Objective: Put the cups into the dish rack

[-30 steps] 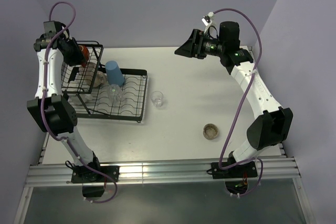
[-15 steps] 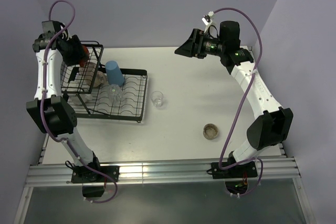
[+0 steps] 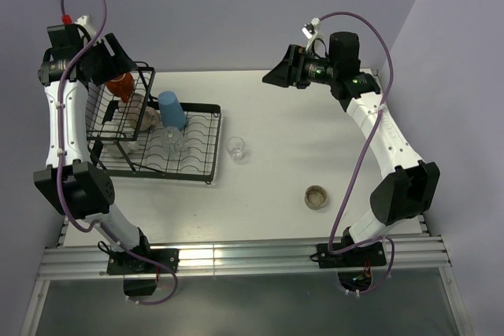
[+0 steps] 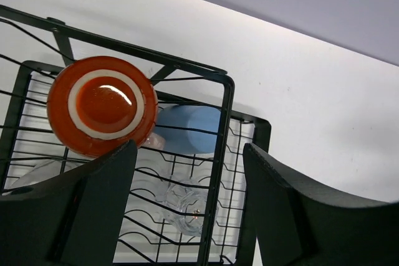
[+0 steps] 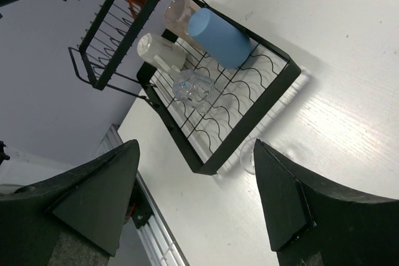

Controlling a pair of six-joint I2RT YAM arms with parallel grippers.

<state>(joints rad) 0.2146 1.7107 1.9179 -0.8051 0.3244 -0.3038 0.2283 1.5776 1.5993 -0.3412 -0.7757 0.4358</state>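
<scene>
The black wire dish rack (image 3: 213,141) stands at the left of the table. A dark brown-orange cup (image 3: 120,84) sits upside down in its taller basket section. The blue tumbler (image 3: 171,109), pinkish mug (image 3: 135,102), cream mug (image 3: 150,120) and a clear glass (image 3: 175,141) lie in the rack. A second clear glass (image 3: 235,148) stands on the table just right of the rack. The low brownish cup (image 3: 316,196) stands near the front right. My left gripper (image 3: 110,59) is open and empty above the orange cup (image 4: 103,105). My right gripper (image 3: 272,76) is open and empty, high over the far middle.
The rack's tall basket rim (image 4: 223,129) lies below my left fingers. The left wall is close behind the left arm. The right wrist view shows the rack's near corner (image 5: 249,126) and the loose glass (image 5: 249,154) beside it.
My left gripper has lifted up and back from the orange cup, which stays in the basket. The right arm has not moved.
</scene>
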